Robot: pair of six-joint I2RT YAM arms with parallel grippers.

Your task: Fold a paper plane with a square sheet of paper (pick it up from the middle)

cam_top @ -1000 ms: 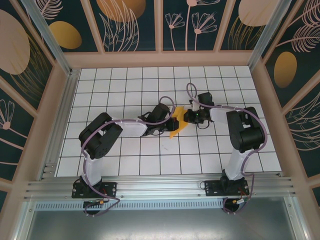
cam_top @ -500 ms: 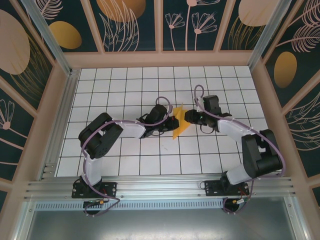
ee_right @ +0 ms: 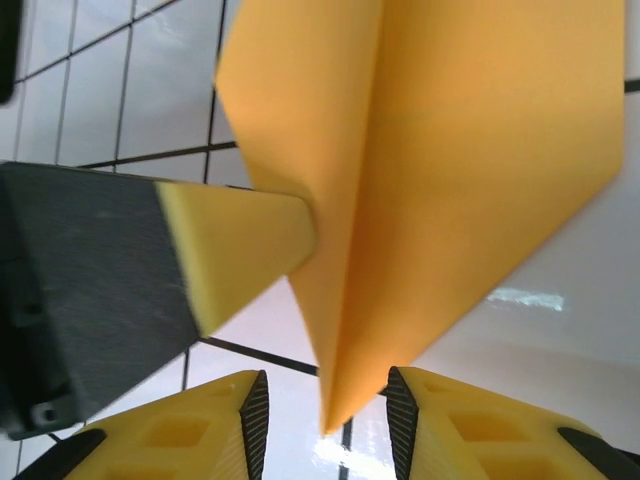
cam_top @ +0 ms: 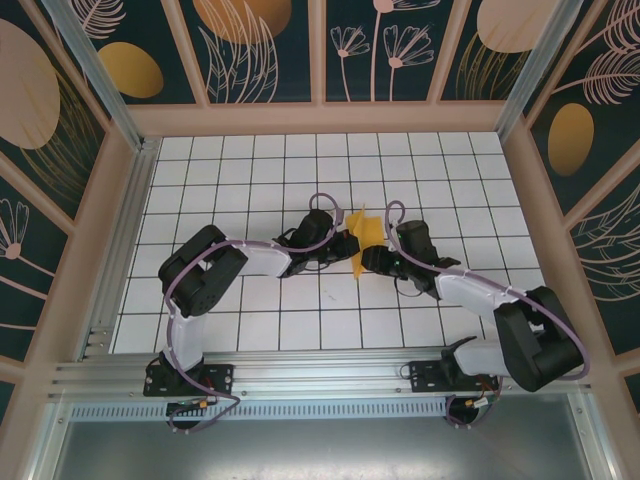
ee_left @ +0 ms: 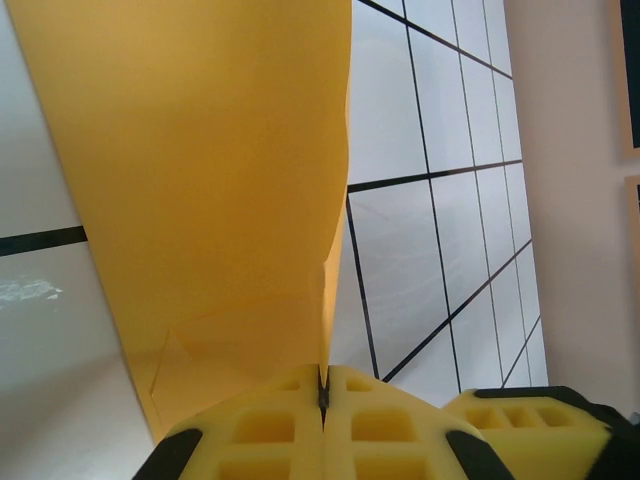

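Left gripper [ee_left: 323,388]: I read the yellow foam pads as pressed flat together on the lower edge of the small orange folded paper plane [ee_left: 200,170] (no gap shows between the pads on the left wrist view). The paper rises from the pinch as a broad panel, with a fold line running up from the pads.

Right gripper [ee_right: 325,385]: jaws partly apart, holding nothing. The plane's pointed tip hangs in the gap between its two yellow pads. I see clear space on both sides, so no contact that I can make out. On the same view, one yellow pad of the left gripper presses against the plane's left flap, just beside the centre crease.

From the top camera, the plane is held up over the white gridded surface [cam_top: 250,170], near its middle, between the two grippers, which face each other closely. I cannot tell whether the paper's lowest point touches the surface.
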